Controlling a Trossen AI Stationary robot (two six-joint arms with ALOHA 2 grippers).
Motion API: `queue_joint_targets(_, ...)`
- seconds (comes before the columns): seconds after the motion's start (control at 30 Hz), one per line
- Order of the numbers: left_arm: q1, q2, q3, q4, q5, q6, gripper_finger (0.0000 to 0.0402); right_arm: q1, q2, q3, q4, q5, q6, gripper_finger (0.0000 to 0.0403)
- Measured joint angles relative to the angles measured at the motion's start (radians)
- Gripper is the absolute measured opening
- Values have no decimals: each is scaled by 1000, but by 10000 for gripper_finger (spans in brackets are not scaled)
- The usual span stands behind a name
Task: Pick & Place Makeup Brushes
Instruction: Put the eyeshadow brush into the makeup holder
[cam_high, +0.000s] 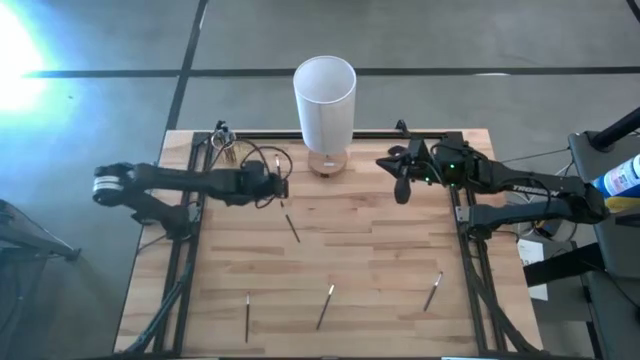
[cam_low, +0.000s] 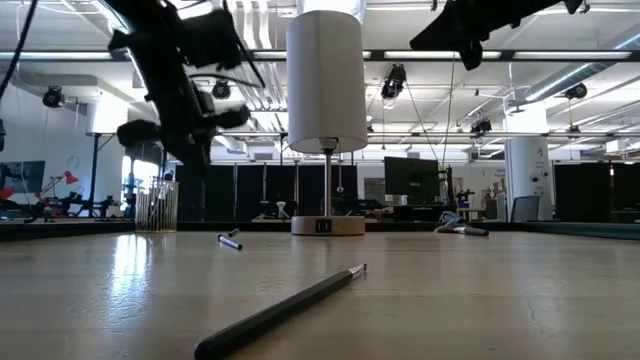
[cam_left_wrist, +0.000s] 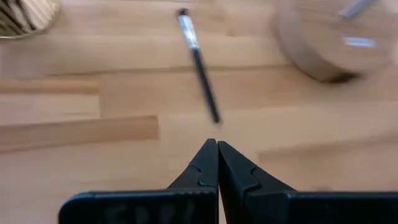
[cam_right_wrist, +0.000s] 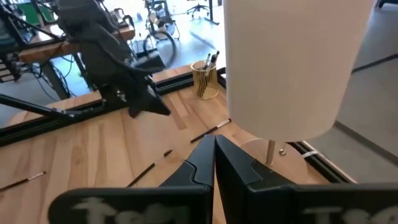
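Wooden tabletop (cam_high: 380, 250): three makeup brushes (cam_high: 326, 306) lie along the near edge, with two more brushes (cam_high: 292, 227) farther in. Above those two brushes hovers the left gripper (cam_high: 283, 187), fingers pressed together, grasping nothing. Across the table the right gripper (cam_high: 402, 188) hangs clenched and empty. Behind them, a white-shaded lamp (cam_high: 324, 100) stands on its round wooden base beside a gold wire cup (cam_right_wrist: 205, 79).

The wooden surface (cam_high: 370, 250) carries five scattered makeup brushes (cam_high: 292, 227), a white lamp (cam_high: 325, 100), and a brush cup (cam_high: 223, 143).
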Motion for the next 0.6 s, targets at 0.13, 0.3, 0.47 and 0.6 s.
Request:
queue_joint_targets(0.13, 122, 71, -1, 78, 5, 86, 0, 0, -15, 0, -30, 4, -5, 8)
queue_joint_targets(0.3, 298, 170, 0, 310, 105, 271, 0, 0, -14, -1, -39, 4, -7, 8)
queue_joint_targets(0.47, 394, 261, 1, 349, 136, 277, 12, 0, -14, -1, -45, 4, -4, 8)
queue_joint_targets(0.6, 398, 306, 0, 435, 130, 297, 43, 0, -13, -1, -46, 4, -4, 8)
